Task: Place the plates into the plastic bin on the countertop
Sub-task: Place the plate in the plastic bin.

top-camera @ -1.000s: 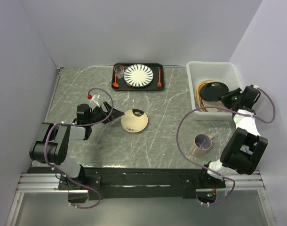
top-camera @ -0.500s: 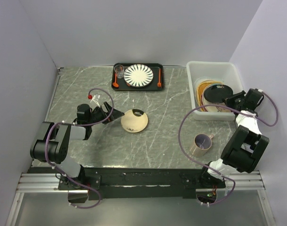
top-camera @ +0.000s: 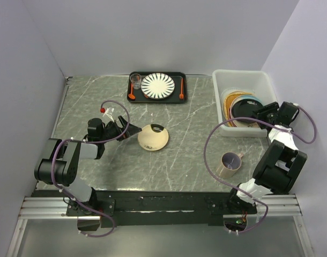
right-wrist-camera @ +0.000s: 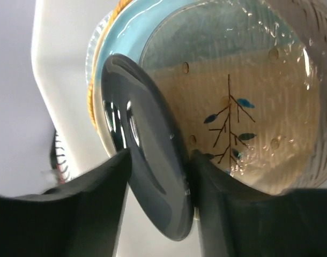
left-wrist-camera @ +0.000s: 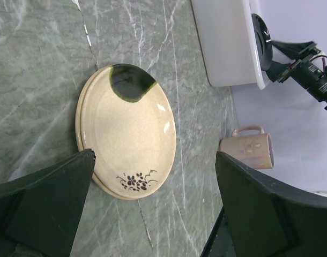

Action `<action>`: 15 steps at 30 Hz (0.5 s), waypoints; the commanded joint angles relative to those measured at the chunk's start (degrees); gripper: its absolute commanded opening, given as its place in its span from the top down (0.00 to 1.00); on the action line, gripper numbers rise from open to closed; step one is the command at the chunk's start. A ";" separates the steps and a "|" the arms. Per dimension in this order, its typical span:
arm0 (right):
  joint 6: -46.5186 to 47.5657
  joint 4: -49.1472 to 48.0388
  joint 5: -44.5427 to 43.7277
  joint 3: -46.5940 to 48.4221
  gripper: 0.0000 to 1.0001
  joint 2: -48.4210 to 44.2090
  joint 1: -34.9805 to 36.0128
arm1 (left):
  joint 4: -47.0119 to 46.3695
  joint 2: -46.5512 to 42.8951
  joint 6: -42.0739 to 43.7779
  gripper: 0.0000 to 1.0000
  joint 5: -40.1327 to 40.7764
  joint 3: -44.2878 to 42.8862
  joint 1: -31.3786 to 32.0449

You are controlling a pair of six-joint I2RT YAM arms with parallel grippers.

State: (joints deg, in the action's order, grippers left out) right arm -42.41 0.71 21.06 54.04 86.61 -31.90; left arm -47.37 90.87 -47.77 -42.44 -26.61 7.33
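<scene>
Right gripper: releasing small black plate, tilted, over other plates in plastic bin.
Left gripper: spread wide, holding nothing, near cream plate on countertop.

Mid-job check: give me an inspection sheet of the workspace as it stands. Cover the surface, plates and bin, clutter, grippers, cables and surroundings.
Surface: countertop, grey-green marble look; no spills seen.
Job's things: plastic bin at the far right holds a stack of plates, with the leaf-sprig plate uppermost. The black plate is tilted over the stack. The cream plate lies on the countertop, outside the bin.
Clutter: mug near the right arm; black tray carrying a striped plate, a glass and two orange utensils.
Grippers: left gripper is open, facing the cream plate. Right gripper is opening around the black plate's rim.
Cables: a purple cable loops from each arm.
Surroundings: plain walls; nothing else seen.
</scene>
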 commanded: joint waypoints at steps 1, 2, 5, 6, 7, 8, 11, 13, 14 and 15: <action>0.75 -1.06 -2.07 1.24 0.30 -1.79 0.08 | -3.43 0.10 -0.22 0.01 -1.51 -1.25 0.31; 0.84 0.07 -2.42 1.24 0.28 -2.05 0.17 | -3.43 0.10 -0.22 0.01 -1.60 -1.16 0.31; 1.28 1.22 -4.88 1.07 0.12 -3.81 0.52 | -3.43 0.10 -0.13 0.01 -1.51 -1.16 0.31; 1.54 1.66 -5.93 0.89 0.08 -5.38 0.78 | -3.51 0.10 -0.13 0.01 -1.60 -1.16 0.31; 1.63 1.75 -7.60 0.46 0.03 -6.35 0.96 | -3.60 0.10 -0.13 0.01 -1.60 -1.16 0.40; 1.81 1.75 -8.66 0.10 0.00 -7.32 1.05 | -3.60 0.18 -0.22 0.01 -1.60 -1.08 0.31; 2.95 2.01 -12.52 -0.51 0.00 -11.28 2.10 | -3.60 0.18 -0.13 0.01 -1.60 -1.07 0.31; 3.21 1.67 -14.28 -1.30 0.00 -14.70 2.98 | -3.43 0.18 -0.13 0.01 -1.60 -1.07 0.40; 3.39 0.44 -15.25 -1.92 0.00 -16.02 3.42 | -3.34 0.18 -0.05 0.01 -1.51 -1.16 0.31; 3.56 -0.18 -16.13 -2.88 0.00 -18.82 4.03 | -3.08 0.18 0.04 0.01 -1.42 -1.16 0.40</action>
State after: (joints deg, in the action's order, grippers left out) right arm -40.66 3.25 10.96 52.82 75.57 -29.80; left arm -47.42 90.87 -47.75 -42.70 -26.61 7.38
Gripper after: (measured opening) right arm 0.997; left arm 0.994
